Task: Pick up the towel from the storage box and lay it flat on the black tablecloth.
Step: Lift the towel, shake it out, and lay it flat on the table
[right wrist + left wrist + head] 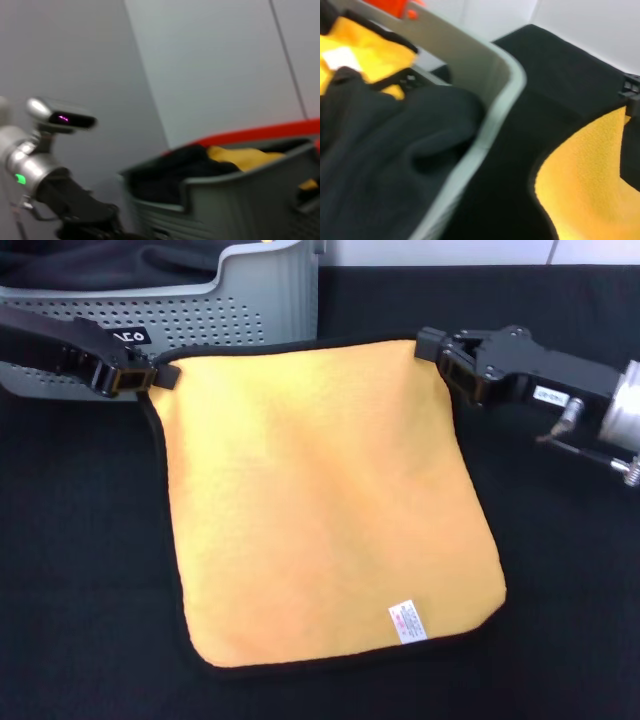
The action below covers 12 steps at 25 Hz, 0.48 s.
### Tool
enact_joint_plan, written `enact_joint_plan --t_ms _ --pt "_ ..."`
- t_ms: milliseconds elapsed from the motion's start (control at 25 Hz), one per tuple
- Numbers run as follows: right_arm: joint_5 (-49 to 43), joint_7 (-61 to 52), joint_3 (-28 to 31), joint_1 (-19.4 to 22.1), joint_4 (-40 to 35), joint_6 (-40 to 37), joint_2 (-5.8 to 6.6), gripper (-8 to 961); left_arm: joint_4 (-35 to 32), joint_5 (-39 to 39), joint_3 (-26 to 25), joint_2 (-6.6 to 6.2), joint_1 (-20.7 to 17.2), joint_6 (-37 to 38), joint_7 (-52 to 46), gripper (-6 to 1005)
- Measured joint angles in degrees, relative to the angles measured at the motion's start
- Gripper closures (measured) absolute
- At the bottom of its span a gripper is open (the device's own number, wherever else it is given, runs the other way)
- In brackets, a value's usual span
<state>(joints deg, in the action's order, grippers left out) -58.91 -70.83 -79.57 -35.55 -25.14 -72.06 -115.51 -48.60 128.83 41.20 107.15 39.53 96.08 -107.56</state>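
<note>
While flat, towel point(320, 500) corners between fingers point(130, 377).

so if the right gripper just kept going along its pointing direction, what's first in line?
The right gripper points toward the robot's left, at the towel corner. It would likely run along the towel's far edge first; beyond that sits the left gripper. Height is unclear.

Towel point(320, 500) flat on tablecloth point(80, 570) — storage box point(250, 300) behind, at its far-left corner.
</note>
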Motion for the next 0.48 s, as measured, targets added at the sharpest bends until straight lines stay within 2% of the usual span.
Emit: enact_joint_plan --t_ms 240,480 --pt "-0.9 -2.6 -2.6 -2.9 0.0 8.7 -0.44 949 0.8 3.8 0.1 1.9 0.4 -7.2 -0.2 994" --pt "-0.9 -6.0 -7.0 -5.3 0.1 15.0 -0.51 948 3.0 5.3 0.1 2.87 1.4 -11.1 0.5 993"
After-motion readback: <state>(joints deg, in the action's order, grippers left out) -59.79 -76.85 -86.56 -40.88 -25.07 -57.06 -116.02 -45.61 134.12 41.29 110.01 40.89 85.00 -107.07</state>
